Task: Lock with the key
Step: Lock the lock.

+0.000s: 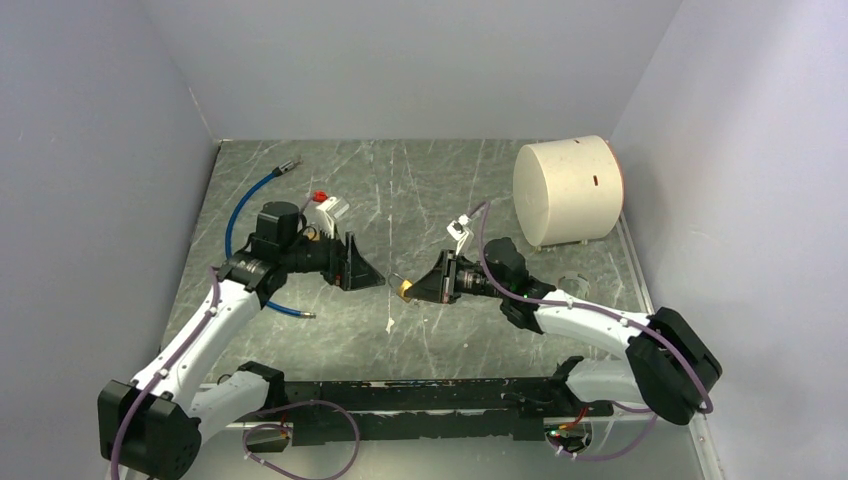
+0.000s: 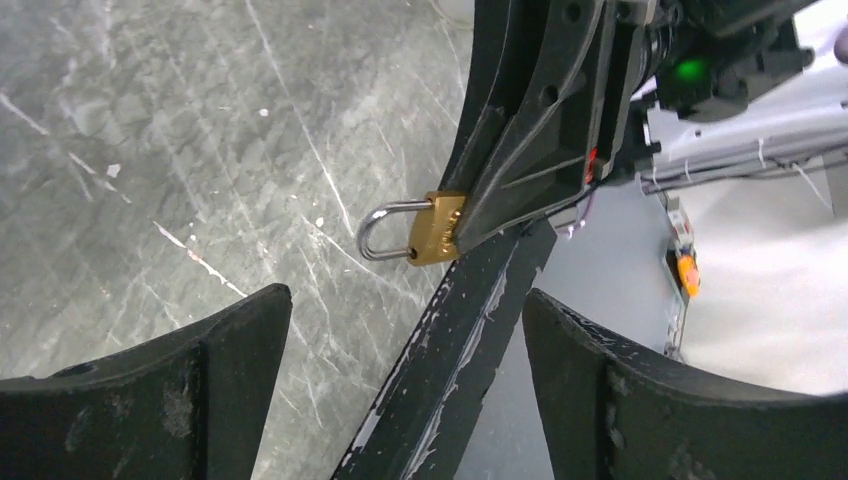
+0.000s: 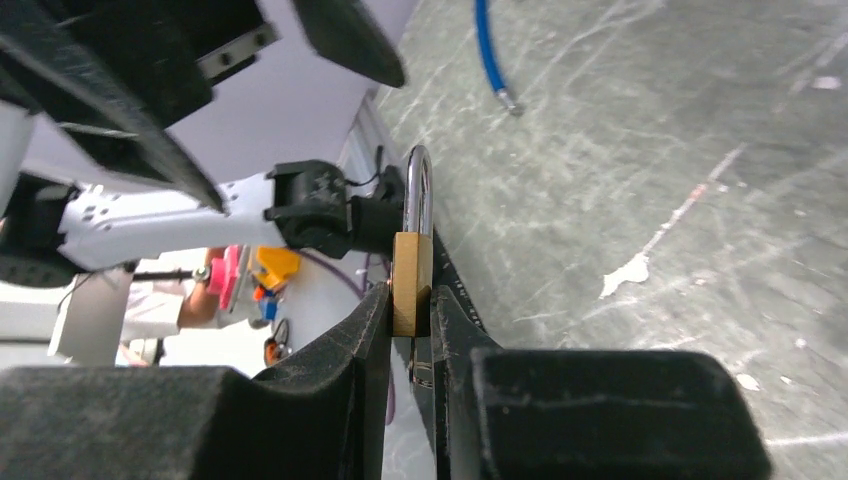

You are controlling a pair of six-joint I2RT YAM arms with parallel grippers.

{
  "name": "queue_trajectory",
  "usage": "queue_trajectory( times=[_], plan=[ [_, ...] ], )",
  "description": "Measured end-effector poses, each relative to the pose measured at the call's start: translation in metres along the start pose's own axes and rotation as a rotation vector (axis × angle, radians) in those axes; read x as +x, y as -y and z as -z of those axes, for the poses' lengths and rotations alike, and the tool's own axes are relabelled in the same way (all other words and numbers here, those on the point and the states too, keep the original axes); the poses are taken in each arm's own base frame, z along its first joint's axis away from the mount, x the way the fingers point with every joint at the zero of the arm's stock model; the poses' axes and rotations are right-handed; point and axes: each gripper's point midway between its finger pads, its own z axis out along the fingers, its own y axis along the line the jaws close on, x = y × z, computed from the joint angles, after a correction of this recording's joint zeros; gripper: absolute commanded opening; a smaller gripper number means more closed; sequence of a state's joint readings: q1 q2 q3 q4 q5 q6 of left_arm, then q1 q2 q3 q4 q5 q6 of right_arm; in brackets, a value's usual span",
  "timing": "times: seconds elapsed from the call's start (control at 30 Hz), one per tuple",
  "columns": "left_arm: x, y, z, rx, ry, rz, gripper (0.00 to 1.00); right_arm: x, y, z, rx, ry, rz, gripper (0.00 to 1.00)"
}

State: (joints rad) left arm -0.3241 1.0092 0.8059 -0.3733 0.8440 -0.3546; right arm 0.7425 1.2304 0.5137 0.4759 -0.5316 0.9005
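Note:
A small brass padlock (image 1: 405,290) with a steel shackle is held above the table near the middle. My right gripper (image 1: 412,289) is shut on its body, one finger on each flat side. In the right wrist view the padlock (image 3: 411,280) stands upright between the pads of the right gripper (image 3: 410,305), shackle sticking out past the tips. My left gripper (image 1: 368,268) faces it from the left, a short gap away, open and empty. The left wrist view shows the padlock (image 2: 438,228) ahead of the left gripper (image 2: 405,295), shackle pointing left. I cannot make out the key.
A large white cylinder (image 1: 567,190) lies at the back right. A blue cable (image 1: 245,200) curves along the left side behind my left arm. A black rail (image 1: 420,395) runs along the near edge.

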Motion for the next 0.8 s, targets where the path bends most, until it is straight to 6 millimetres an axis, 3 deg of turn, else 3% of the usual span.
queue_trajectory(
  times=[0.27,0.5,0.77,0.8],
  plan=[
    [0.015,0.021,-0.002,0.200,-0.043,-0.062,0.60,0.000,-0.038,0.006,-0.176,-0.031,0.040,0.00],
    [0.023,0.031,-0.004,0.327,-0.105,-0.035,0.34,0.000,-0.054,0.008,-0.256,-0.045,0.043,0.00],
    [0.018,0.039,-0.002,0.381,-0.102,-0.045,0.25,0.001,-0.058,0.005,-0.301,-0.066,0.020,0.00],
    [0.017,0.040,-0.002,0.385,-0.099,-0.050,0.20,0.001,-0.058,0.005,-0.305,-0.066,0.020,0.00]
  ],
)
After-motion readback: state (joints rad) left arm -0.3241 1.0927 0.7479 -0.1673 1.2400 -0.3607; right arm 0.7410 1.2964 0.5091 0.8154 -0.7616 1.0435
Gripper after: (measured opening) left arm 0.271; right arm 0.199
